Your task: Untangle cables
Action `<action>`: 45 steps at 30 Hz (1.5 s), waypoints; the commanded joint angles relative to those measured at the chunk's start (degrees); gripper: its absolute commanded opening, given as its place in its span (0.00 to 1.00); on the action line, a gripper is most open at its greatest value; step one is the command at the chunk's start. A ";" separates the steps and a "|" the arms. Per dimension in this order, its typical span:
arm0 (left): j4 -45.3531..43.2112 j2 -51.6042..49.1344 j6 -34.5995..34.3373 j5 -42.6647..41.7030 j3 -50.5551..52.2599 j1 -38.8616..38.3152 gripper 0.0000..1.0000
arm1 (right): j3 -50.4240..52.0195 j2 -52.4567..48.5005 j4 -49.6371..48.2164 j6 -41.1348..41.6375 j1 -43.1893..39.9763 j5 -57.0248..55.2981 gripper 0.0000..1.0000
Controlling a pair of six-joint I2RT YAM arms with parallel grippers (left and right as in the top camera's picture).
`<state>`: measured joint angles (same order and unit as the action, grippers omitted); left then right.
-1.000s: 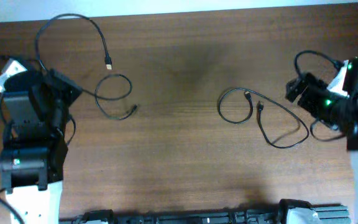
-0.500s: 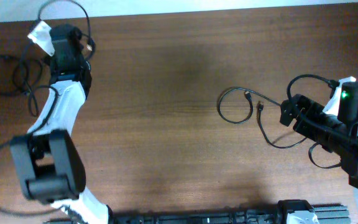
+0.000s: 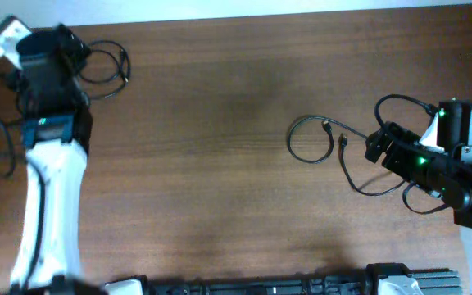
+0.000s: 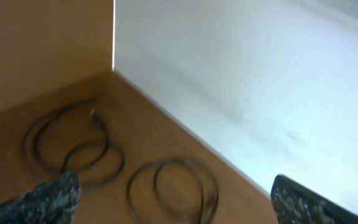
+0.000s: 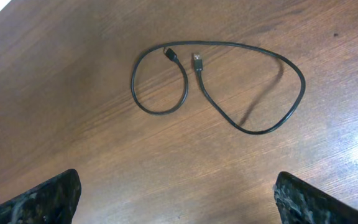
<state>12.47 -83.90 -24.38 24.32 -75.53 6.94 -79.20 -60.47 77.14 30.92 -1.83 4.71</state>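
Observation:
Two black cables lie in loose loops at the table's far left corner, and the left wrist view shows their coils (image 4: 130, 184) on the wood. My left gripper (image 3: 56, 45) hovers over those coils, open (image 4: 176, 205), with nothing held. A third black cable (image 3: 292, 143) lies right of centre as a small loop joined to a bigger one, both plugs near the middle (image 5: 241, 45). My right gripper (image 3: 375, 146) is at that cable's right end, open (image 5: 176, 202) over bare wood, with the cable ahead of its fingers.
The table's back edge (image 3: 260, 16) meets a white wall (image 4: 260, 81) just behind the left coils. A white tag (image 3: 11, 37) sits on the left arm. The right arm's own wiring (image 3: 400, 102) arcs near its wrist.
My left arm has swung to the far left corner and its gripper has gone from shut to open, leaving a cable coiled there. The right gripper has shifted slightly and stays open.

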 commanded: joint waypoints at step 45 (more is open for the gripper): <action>42.27 44.22 3.67 -36.52 12.07 0.31 0.99 | 2.49 -49.37 -48.85 2.25 22.62 -1.60 0.98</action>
<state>54.89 -39.86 -21.82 -11.66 -63.61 7.16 -74.06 -112.22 29.69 26.33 26.39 8.45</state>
